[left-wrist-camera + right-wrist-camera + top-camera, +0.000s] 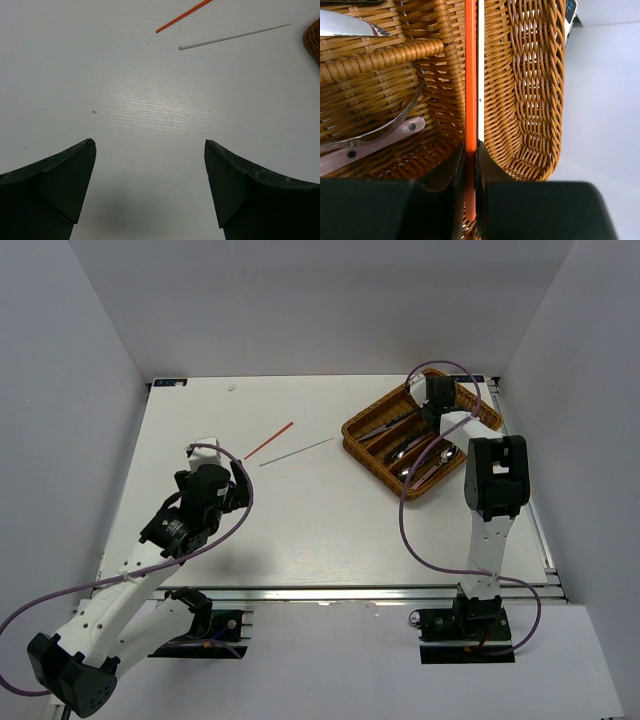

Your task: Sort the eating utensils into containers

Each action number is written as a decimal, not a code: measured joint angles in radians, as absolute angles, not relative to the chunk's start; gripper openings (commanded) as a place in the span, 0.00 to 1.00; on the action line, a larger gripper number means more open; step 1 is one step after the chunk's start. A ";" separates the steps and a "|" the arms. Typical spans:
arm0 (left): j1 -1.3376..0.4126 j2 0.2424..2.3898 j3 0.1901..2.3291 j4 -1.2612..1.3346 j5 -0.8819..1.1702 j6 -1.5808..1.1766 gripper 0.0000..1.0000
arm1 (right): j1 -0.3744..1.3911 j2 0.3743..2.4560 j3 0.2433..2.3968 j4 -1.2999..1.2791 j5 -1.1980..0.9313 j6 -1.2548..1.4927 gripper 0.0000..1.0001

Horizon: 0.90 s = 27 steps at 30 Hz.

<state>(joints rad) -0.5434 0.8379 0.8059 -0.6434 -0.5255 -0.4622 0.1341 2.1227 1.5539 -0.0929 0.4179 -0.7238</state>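
My right gripper is shut on a red-orange chopstick that points along the rightmost compartment of the brown wicker tray. A pale chopstick runs right beside it, its near end hidden behind my finger. In the top view this gripper hangs over the tray's far end. A second red-orange chopstick and a second pale one lie on the table left of the tray. My left gripper stands open and empty short of them; its wrist view shows both sticks ahead of the fingertips.
The tray's other compartments hold silver cutlery: a fork, a pink-handled piece and a blade. A tray corner shows at the right edge of the left wrist view. White walls enclose the table on three sides.
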 measured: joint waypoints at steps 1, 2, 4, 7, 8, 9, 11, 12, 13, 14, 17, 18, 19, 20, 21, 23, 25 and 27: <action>-0.543 0.836 0.806 -0.643 -0.523 -0.461 0.98 | 0.130 2.129 1.563 -0.095 0.413 -0.735 0.00; -0.544 0.833 0.806 -0.643 -0.521 -0.460 0.98 | 0.126 2.135 1.570 -0.095 0.408 -0.746 0.00; -0.544 0.827 0.806 -0.642 -0.516 -0.460 0.98 | 0.113 2.147 1.587 -0.093 0.395 -0.761 0.00; -0.544 0.825 0.806 -0.642 -0.514 -0.460 0.98 | 0.095 2.149 1.597 -0.097 0.362 -0.767 0.00; -0.544 0.826 0.806 -0.642 -0.514 -0.460 0.98 | 0.089 2.149 1.601 -0.101 0.346 -0.763 0.00; -0.544 0.828 0.806 -0.642 -0.514 -0.460 0.98 | 0.084 2.146 1.601 -0.102 0.329 -0.760 0.00; -0.544 0.834 0.806 -0.642 -0.514 -0.460 0.98 | 0.073 2.138 1.601 -0.104 0.292 -0.747 0.00; -0.544 0.837 0.806 -0.642 -0.513 -0.460 0.98 | 0.067 2.131 1.601 -0.104 0.275 -0.740 0.00; -0.544 0.840 0.806 -0.642 -0.514 -0.460 0.98 | 0.060 2.124 1.601 -0.102 0.264 -0.739 0.00; -0.544 0.842 0.806 -0.642 -0.514 -0.460 0.98 | 0.055 2.117 1.603 -0.101 0.260 -0.739 0.00; -0.544 0.847 0.806 -0.642 -0.514 -0.460 0.98 | 0.035 2.116 1.640 -0.107 0.258 -0.742 0.00; -0.544 0.847 0.805 -0.643 -0.514 -0.460 0.98 | 0.029 2.116 1.652 -0.110 0.258 -0.744 0.00; -0.544 0.847 0.805 -0.642 -0.514 -0.460 0.98 | 0.023 2.116 1.660 -0.108 0.259 -0.748 0.02; -0.544 0.847 0.805 -0.642 -0.514 -0.460 0.98 | 0.020 2.116 1.662 -0.101 0.260 -0.752 0.04; -0.544 0.848 0.805 -0.642 -0.514 -0.460 0.98 | 0.017 2.116 1.662 -0.098 0.262 -0.760 0.06; -0.544 0.852 0.805 -0.643 -0.514 -0.460 0.98 | 0.007 2.119 1.662 -0.101 0.265 -0.771 0.17; -0.544 0.862 0.805 -0.642 -0.514 -0.460 0.98 | -0.006 2.125 1.662 -0.098 0.262 -0.777 0.23; -0.544 0.874 0.805 -0.643 -0.514 -0.460 0.98 | -0.019 2.132 1.662 -0.096 0.257 -0.778 0.30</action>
